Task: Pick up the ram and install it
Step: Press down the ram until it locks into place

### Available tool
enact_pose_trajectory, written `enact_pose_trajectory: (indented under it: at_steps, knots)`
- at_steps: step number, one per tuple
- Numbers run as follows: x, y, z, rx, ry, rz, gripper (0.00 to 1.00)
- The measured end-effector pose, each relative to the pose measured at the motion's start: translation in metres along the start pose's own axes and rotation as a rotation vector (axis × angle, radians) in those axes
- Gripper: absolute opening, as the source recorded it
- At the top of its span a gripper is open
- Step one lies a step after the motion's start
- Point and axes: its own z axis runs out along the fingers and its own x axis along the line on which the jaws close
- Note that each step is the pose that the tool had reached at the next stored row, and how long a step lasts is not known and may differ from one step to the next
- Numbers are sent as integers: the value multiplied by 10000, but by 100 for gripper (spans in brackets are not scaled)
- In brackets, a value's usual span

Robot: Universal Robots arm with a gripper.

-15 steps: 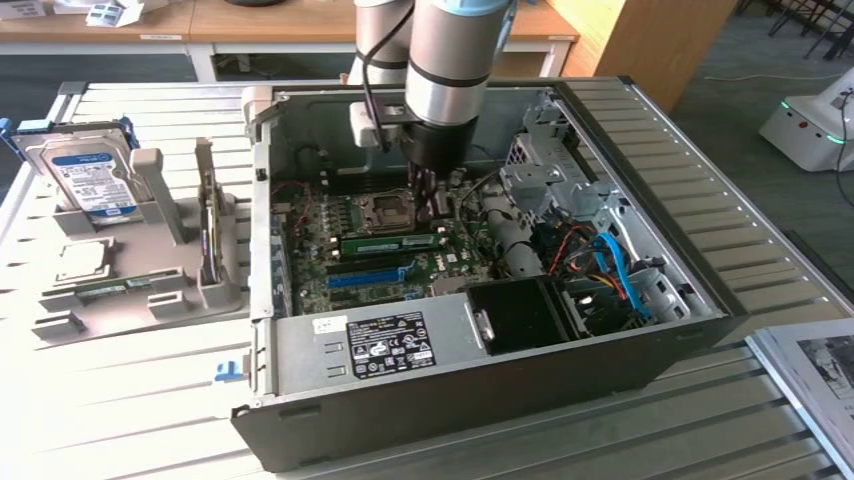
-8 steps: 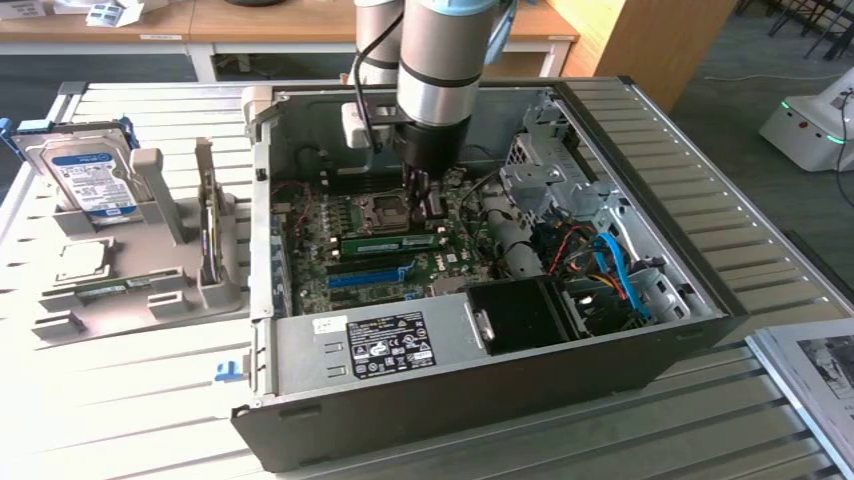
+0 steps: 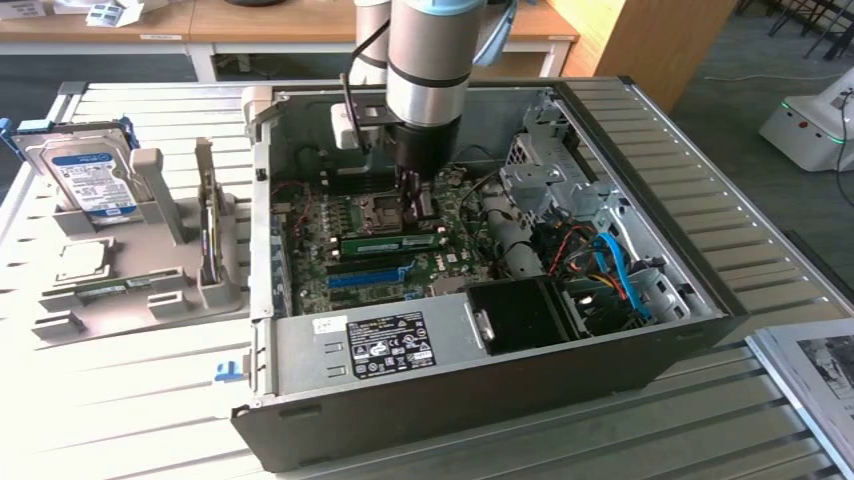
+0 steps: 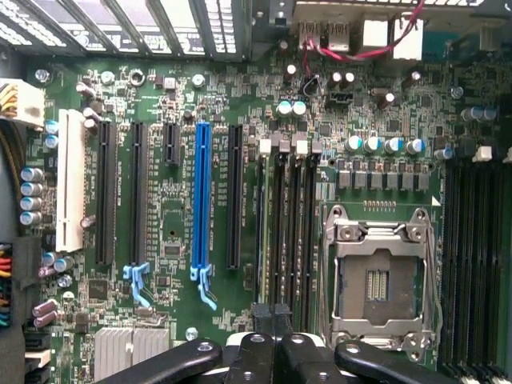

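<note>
Gripper (image 4: 270, 314) closed and empty as far as shows, tips just over the near end of the ram (image 3: 391, 241), which stands edge-up in the end memory slot (image 4: 265, 172) below it; install step, seating stage, likely calling for a straight downward press.

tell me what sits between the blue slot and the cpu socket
In the wrist view, a black slot and memory slots lie between the blue slot and the socket.
</note>
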Motion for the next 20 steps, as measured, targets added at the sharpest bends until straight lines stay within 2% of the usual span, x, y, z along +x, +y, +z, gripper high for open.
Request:
enact_pose_trajectory:
  at_steps: [20]
  knots:
    - [-1,237,-1,183,0,-4,10]
